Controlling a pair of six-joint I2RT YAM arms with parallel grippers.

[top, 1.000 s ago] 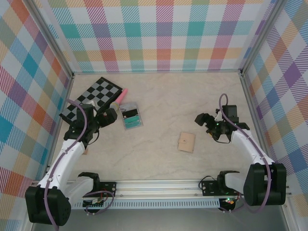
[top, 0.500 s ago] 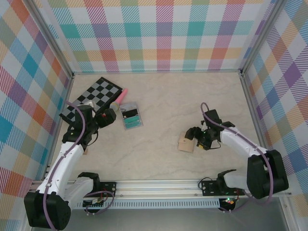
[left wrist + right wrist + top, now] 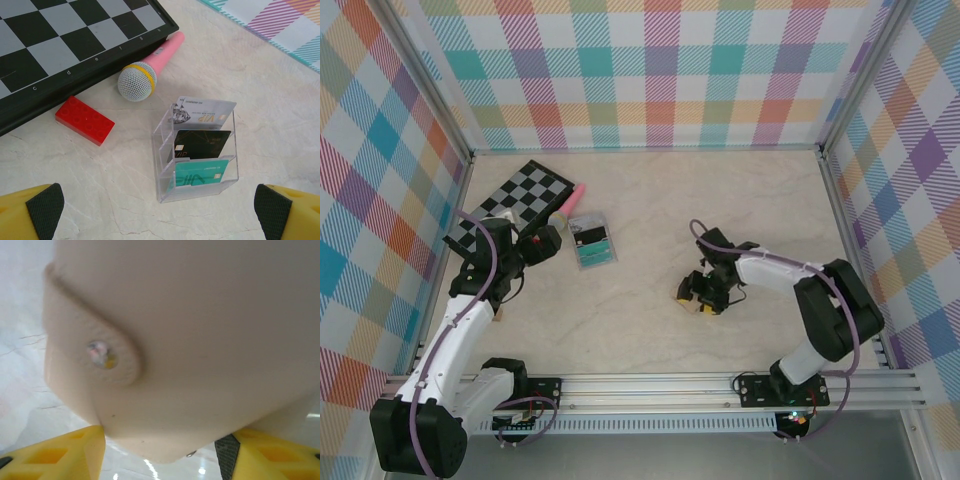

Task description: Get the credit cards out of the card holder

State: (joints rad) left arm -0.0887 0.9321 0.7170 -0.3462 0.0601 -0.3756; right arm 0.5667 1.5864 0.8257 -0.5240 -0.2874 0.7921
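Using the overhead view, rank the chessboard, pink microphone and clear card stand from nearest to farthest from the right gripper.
1. The clear card stand, mid-table, left of the right gripper.
2. The pink microphone, just beyond the stand.
3. The chessboard, far left.

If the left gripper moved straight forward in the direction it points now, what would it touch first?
Probably the clear plastic card stand, centred just ahead of the open left gripper. Depth is unclear, so it may reach the table just before the stand instead.
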